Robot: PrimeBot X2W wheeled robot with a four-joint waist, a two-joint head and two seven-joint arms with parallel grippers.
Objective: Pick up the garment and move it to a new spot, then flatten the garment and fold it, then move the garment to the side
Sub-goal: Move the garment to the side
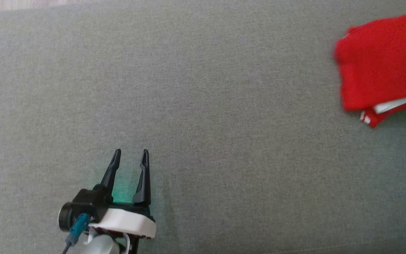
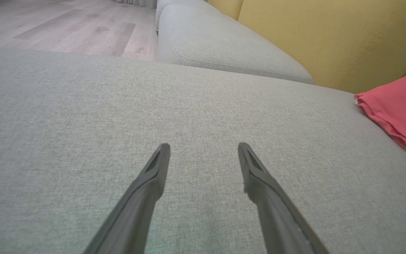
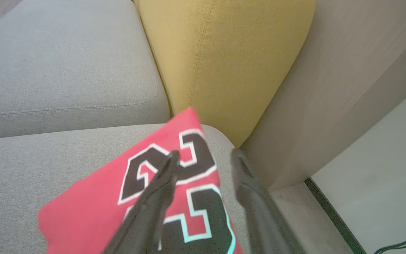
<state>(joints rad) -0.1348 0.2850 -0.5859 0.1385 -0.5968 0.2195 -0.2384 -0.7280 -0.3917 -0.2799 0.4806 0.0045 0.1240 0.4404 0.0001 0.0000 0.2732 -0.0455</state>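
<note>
The garment (image 1: 382, 67) is a red jersey, folded into a compact bundle at the far right of the grey cushion (image 1: 203, 106). In the right wrist view the garment (image 3: 93, 208) shows large black numerals edged in white, lying flat near the cushion's corner. My right gripper (image 3: 205, 153) hovers over that end with its fingers apart and nothing between them. My left gripper (image 1: 131, 152) is open over bare cushion at the lower left, well away from the jersey. The left wrist view has the garment (image 2: 400, 106) at its right edge, beyond my left gripper (image 2: 203, 146).
A yellow back cushion (image 3: 224, 53) stands just behind the garment. Beside it rises a pale wood panel (image 3: 330, 88), with floor (image 3: 382, 158) and a cable below. A second grey seat cushion (image 2: 224, 46) adjoins the first, and wood flooring (image 2: 65, 28) lies beyond.
</note>
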